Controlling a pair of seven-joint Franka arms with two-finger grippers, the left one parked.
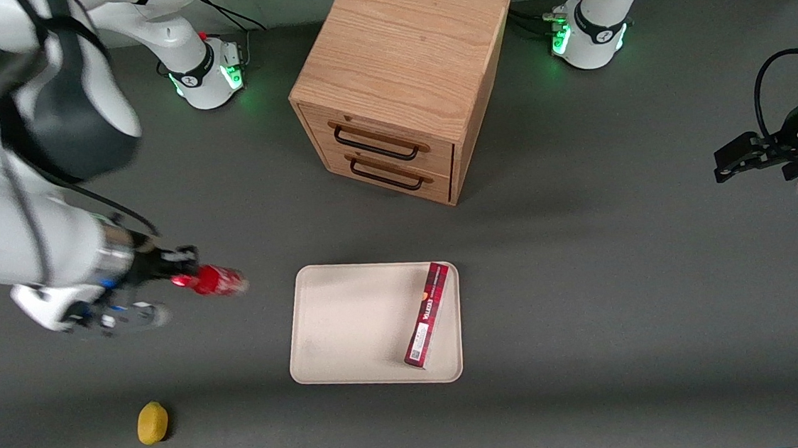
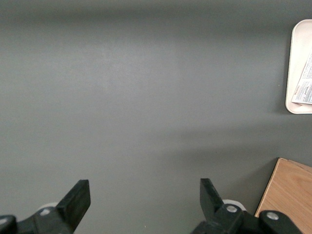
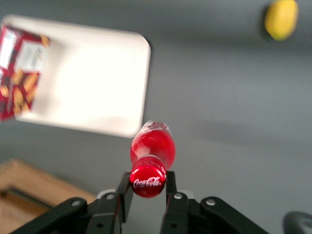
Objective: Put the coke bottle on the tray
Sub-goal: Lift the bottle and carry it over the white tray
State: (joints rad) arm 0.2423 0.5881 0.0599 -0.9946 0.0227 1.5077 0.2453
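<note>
My right gripper (image 1: 182,278) is shut on the cap end of the small red coke bottle (image 1: 217,280) and holds it above the table, toward the working arm's end, beside the cream-beige tray (image 1: 350,327). In the right wrist view the fingers (image 3: 125,187) clamp the red cap, and the bottle (image 3: 152,146) points away from the camera near the tray's corner (image 3: 97,78). The bottle is not over the tray.
A long dark-red box (image 1: 427,314) lies on the tray along the edge toward the parked arm. A wooden two-drawer cabinet (image 1: 402,81) stands farther from the front camera. A yellow lemon (image 1: 152,422) lies near the table's front edge.
</note>
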